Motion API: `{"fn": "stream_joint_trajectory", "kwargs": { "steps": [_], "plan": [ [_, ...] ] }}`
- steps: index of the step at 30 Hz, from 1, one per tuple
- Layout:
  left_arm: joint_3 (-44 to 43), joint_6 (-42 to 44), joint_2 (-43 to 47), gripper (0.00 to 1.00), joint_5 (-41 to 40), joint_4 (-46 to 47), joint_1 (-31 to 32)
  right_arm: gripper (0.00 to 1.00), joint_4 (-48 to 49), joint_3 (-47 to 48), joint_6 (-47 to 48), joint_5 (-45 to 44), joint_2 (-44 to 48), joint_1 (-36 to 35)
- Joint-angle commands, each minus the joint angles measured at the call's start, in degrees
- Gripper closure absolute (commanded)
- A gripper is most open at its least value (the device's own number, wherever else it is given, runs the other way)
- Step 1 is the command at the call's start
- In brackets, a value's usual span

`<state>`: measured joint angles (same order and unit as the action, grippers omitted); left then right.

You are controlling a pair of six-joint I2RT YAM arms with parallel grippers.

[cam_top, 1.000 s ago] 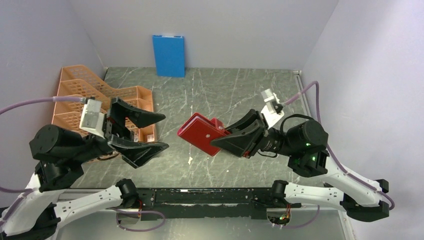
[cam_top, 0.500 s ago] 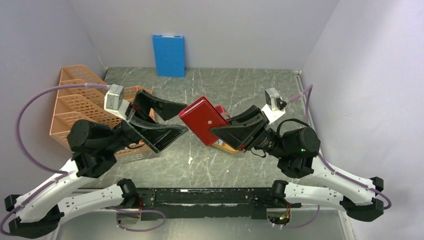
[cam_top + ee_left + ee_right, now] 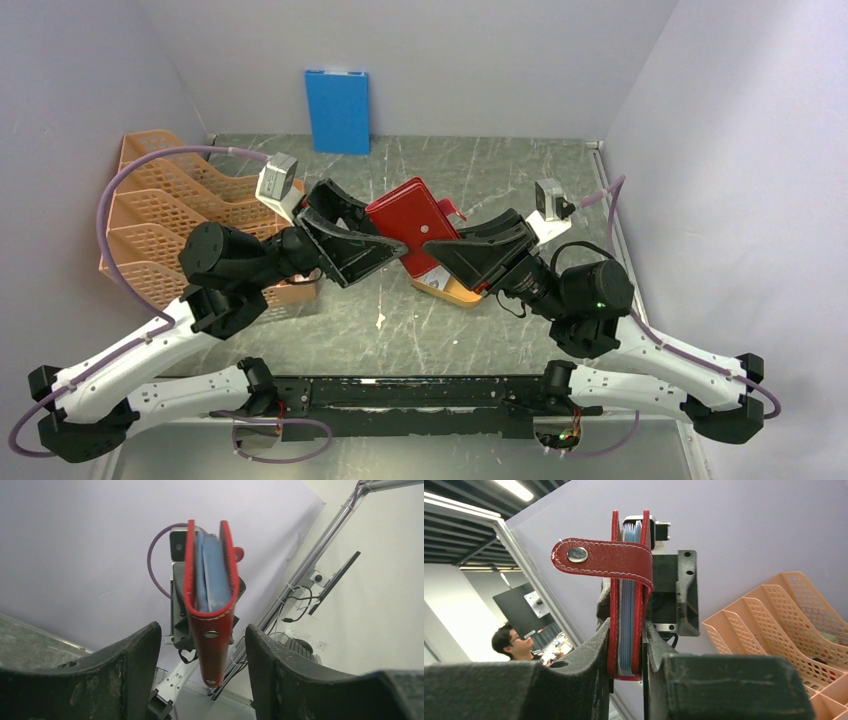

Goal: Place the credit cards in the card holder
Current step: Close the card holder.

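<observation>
Right gripper (image 3: 627, 625): jaws pinching the card holder (image 3: 405, 215), which is folded and held on edge in the air over the mid-table (image 3: 500, 180). Pale blue credit cards (image 3: 212, 580) sit between its covers. The snap tab (image 3: 599, 557) sticks out free. Left gripper (image 3: 201, 627): jaws spread, flanking the holder's left end with a gap on each side. Orange mesh rack (image 3: 160, 200) at far left.

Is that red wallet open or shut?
Folded but unfastened: the card holder gapes slightly, blue credit cards showing between its covers, and its snap tab sticks out loose.
</observation>
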<state>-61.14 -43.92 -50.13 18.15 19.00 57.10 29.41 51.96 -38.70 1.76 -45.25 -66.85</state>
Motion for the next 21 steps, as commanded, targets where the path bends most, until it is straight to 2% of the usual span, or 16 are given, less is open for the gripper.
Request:
{"fn": "stream_joint_trajectory", "kwargs": {
  "steps": [1,5,7,11,21],
  "plan": [
    [0.1,-2.5,-0.4,0.39,2.9,5.3,0.0,1.00,4.0,-0.3,0.0,-3.9,1.1,0.0],
    [-0.8,-3.0,-1.6,0.56,3.9,5.0,-0.1,1.00,3.7,-0.5,0.4,-4.9,1.4,0.0],
    [-0.8,-3.1,-2.0,0.56,4.1,4.8,-0.1,1.00,3.9,-0.8,0.6,-5.3,1.6,0.0],
    [-0.2,-3.2,-2.0,0.48,3.6,5.1,0.0,1.00,3.7,-1.0,0.9,-5.7,1.9,0.0],
    [-1.1,-2.9,-3.0,0.51,3.3,5.7,-0.1,1.00,3.6,-1.4,0.8,-5.6,1.6,0.0]
  ]
}}
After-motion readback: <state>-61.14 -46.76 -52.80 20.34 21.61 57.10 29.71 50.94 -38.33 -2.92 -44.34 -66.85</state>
